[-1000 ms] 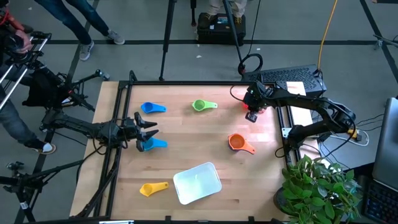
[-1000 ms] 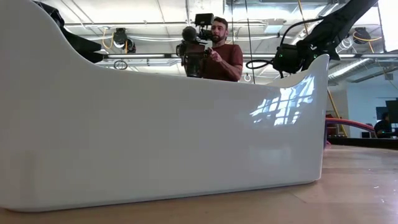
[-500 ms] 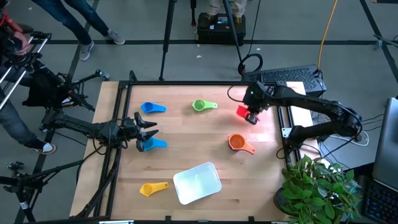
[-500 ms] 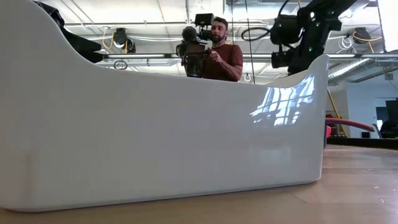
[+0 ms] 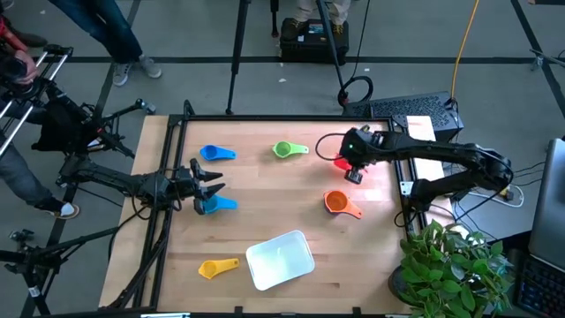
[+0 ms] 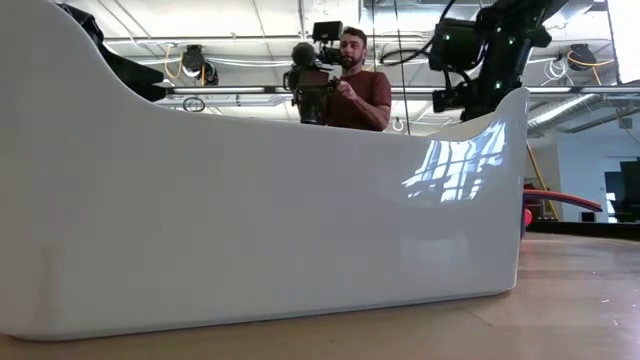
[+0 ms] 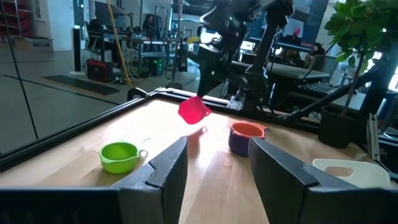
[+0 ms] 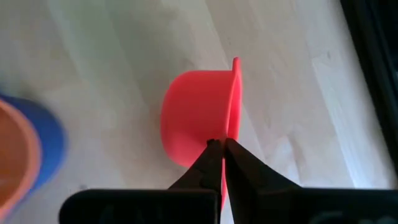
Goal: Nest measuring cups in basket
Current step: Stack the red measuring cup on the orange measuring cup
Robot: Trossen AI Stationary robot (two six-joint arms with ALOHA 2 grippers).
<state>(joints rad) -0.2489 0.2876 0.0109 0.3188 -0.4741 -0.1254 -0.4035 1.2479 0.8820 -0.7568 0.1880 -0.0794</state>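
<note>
My right pincer [image 8: 222,148] was clamped on the handle of the red measuring cup [image 8: 196,118] — held clear above the surface [image 5: 291,199], tipped on its side, near the far right edge. My right arm reached in from the right, bent at the elbow. The orange cup [image 5: 336,202] sat nested in a blue one just nearer (no writing legible anywhere). My left pincer [image 7: 214,165] hung raised at the left edge, fingers apart, beside a light blue cup [image 5: 214,205]. The basket [image 5: 279,259] stood at the near edge.
</note>
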